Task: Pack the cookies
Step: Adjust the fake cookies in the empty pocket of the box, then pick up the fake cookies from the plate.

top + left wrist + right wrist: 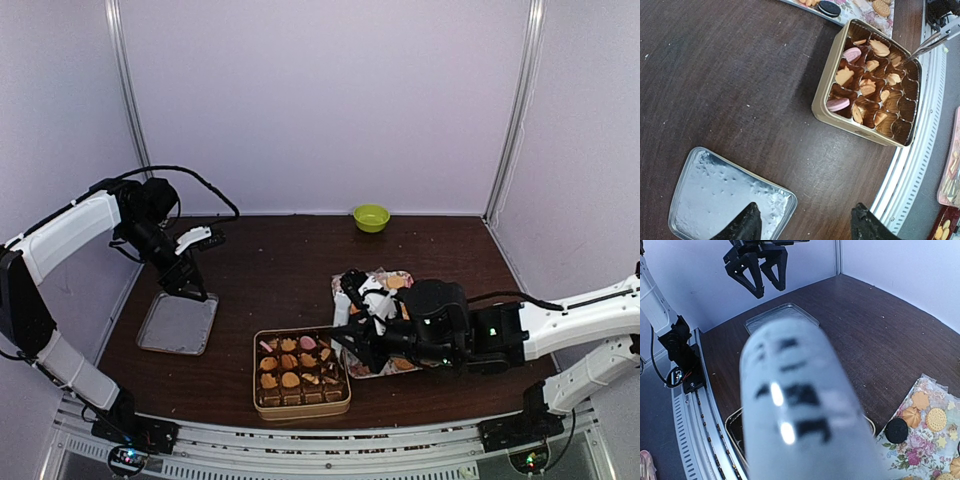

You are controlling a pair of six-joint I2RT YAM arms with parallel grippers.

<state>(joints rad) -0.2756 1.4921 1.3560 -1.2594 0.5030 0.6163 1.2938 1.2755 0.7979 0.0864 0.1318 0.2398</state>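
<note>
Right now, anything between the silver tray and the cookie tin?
Nothing. Only bare tabletop lies between the silver tray and the cookie tin; the left wrist view shows it best.

Tan and pink cookies (867, 87) sit in the tin (855, 127); others on floral tray (920, 455).

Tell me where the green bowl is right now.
Top view: the green bowl sits at the table's far edge by the back wall, right of centre, beyond the floral tray.

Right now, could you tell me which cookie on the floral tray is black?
The black cookie at the tray's edge nearest the tin; those beside it are golden.
</note>
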